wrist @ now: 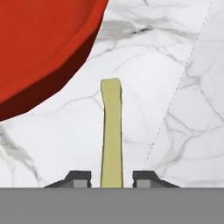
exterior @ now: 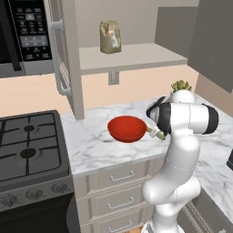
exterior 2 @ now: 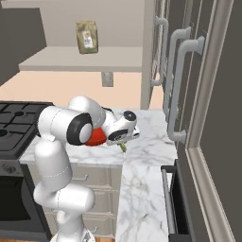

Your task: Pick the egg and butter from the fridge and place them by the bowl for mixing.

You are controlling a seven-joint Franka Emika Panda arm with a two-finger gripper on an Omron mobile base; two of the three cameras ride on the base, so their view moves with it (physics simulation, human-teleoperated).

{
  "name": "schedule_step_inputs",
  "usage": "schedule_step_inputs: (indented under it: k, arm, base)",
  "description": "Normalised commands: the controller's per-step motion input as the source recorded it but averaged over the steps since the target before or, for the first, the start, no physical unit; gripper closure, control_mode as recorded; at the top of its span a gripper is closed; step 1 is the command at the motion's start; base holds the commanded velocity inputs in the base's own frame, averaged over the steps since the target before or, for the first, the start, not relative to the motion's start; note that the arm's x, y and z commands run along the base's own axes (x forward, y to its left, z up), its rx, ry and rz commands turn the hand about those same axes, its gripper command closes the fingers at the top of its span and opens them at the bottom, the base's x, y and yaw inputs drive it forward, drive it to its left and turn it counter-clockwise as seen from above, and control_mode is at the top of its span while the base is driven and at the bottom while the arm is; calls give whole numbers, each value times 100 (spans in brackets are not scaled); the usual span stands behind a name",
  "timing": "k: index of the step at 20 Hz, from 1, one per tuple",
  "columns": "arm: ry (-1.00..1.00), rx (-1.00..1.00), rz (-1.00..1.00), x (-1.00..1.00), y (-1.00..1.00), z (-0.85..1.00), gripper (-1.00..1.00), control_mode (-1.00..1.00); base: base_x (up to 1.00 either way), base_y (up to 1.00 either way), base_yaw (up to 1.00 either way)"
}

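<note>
A white robot arm rises in front of a marble table [exterior: 91,150], bends forward at the elbow and reaches down so that its gripper [wrist: 111,177] hangs low over the surface, just right of a shallow red bowl [exterior: 127,129]. From the left base camera the hand sits at the bowl's right rim; from the right base camera the forearm hides most of the bowl.

A slim olive-yellow stick of butter [wrist: 111,131] stands between the 2 dark fingertips [wrist: 80,178] in the hand camera — there is a narrow gap on each side of it, so the jaws are slightly parted and not pressing it. The butter stretches away from the gripper over the white marble, its far end near the bowl but not touching it. Whether it lies flat on the table cannot be told.

A stove [exterior: 27,145] sits left of the table — a brown paper bag [exterior: 110,36] stands on a shelf above.
</note>
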Motion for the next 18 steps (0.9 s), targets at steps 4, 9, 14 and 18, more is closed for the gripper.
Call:
schedule_step_inputs:
  k: [4,9,14,18]
  arm:
    - [4,0,0,1,0,2,-100,-100]
    - [0,0,0,0,0,46,-100,-100]
    - [3,0,-4,-19,0,82,-100,-100]
    - [0,0,-16,-66,12,74,-100,-100]
  base:
    - [0,0,0]
    - [0,0,0]
    - [0,0,0]
    - [0,0,0]
